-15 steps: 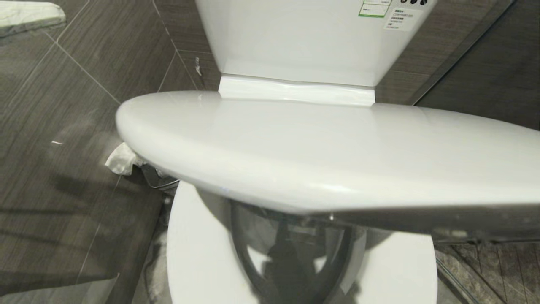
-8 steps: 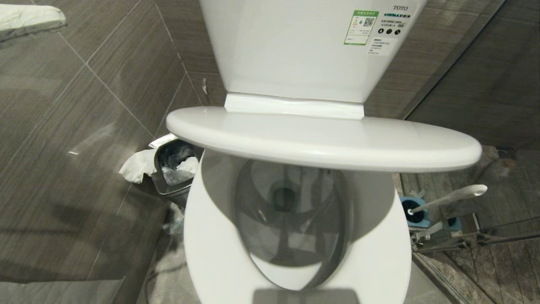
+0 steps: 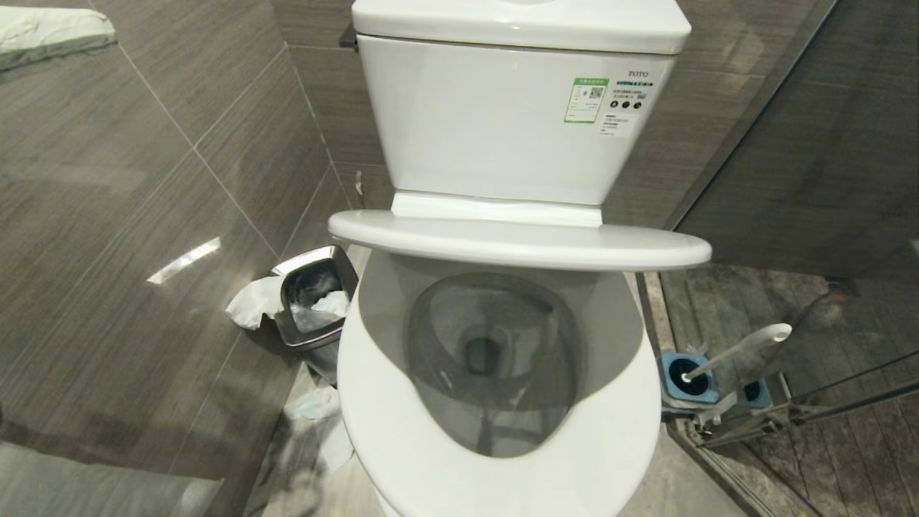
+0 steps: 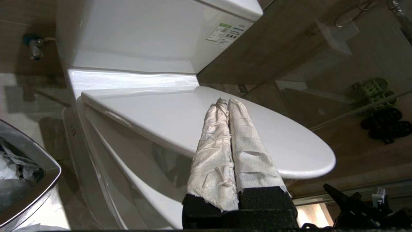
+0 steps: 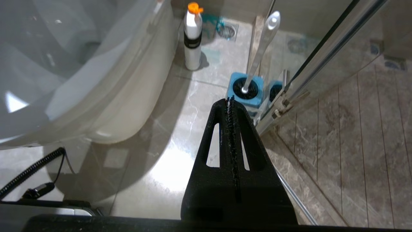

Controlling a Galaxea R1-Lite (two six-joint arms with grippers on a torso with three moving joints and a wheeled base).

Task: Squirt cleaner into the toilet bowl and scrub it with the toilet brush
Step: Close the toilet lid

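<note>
Left gripper [image 4: 225, 101], fingers wrapped in white paper towel, pressed together, nothing pinched; poised over half-raised white lid [image 4: 206, 129] of glossy white ceramic toilet bowl [image 3: 495, 459]. Right gripper [image 5: 230, 100], black, pressed together, empty; white-handled toilet brush [image 5: 262, 45] stood in blue-topped holder [image 5: 244, 91] just beyond its tips. White cleaner bottle with orange cap [image 5: 192, 38] seen farther off, beside bowl.
</note>
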